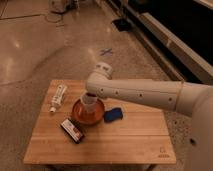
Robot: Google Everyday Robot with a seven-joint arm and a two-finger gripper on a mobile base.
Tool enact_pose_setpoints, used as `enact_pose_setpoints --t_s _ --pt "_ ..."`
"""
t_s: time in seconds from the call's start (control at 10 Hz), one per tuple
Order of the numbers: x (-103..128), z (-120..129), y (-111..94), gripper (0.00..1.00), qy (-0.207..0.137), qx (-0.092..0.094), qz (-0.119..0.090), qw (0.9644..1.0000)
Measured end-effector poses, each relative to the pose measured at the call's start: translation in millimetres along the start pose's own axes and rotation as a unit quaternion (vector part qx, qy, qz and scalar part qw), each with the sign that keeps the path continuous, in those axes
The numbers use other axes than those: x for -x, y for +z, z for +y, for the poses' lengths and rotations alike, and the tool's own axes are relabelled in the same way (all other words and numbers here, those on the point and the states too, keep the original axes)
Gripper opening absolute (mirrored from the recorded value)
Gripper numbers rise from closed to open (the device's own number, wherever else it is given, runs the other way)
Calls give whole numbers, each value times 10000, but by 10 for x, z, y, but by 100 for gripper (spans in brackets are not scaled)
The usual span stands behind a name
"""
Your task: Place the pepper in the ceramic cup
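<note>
The ceramic cup (89, 104) is a small pale tumbler standing in the round orange-brown dish (80, 116) on the wooden table (125, 142). My gripper (89, 95) hangs from the white arm (145, 92), which reaches in from the right. The gripper sits right above the cup's rim and hides part of it. The pepper is not visible; it is either hidden by the gripper or out of view.
A blue block (114, 115) lies just right of the dish. A black-and-red flat box (72, 130) lies in front of it to the left. A white clear bottle (57, 97) lies at the table's back left. Shiny floor surrounds the table.
</note>
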Motion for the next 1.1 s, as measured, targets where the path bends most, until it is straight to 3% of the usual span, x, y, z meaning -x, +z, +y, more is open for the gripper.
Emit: enact_pose_setpoints --t_s 0.1,0.6,1.1 --pt "-2 -20 -5 80 -29 -2 -6 10000" --pt "-104 -90 -111 80 -85 -31 140 9999" --pt "-104 -41 -177 80 112 -118 294 9994"
